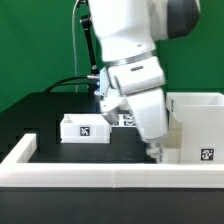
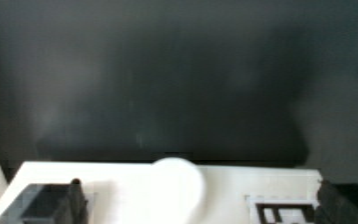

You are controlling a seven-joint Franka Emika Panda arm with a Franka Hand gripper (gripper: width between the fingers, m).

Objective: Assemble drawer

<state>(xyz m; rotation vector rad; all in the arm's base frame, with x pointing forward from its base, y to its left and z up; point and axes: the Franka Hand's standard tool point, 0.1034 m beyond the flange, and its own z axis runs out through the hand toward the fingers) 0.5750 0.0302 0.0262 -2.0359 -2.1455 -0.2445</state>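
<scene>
My gripper (image 1: 152, 150) hangs low over the black table, just left of the large white drawer case (image 1: 196, 125) and close to the white front wall (image 1: 110, 176). A small white drawer box (image 1: 85, 128) with a marker tag stands further left. In the wrist view my gripper (image 2: 197, 203) is open, with the dark fingertips (image 2: 51, 203) spread wide. A white part (image 2: 247, 190) lies between and below them. It carries a rounded white bump (image 2: 176, 182) and a marker tag (image 2: 284, 213). I cannot tell whether the fingers touch it.
The white wall also runs along the left side (image 1: 20, 152). A tagged white piece (image 1: 126, 120) lies behind the arm, mostly hidden. A black cable (image 1: 70, 85) trails at the back. Bare black table (image 2: 158, 80) stretches beyond the white part.
</scene>
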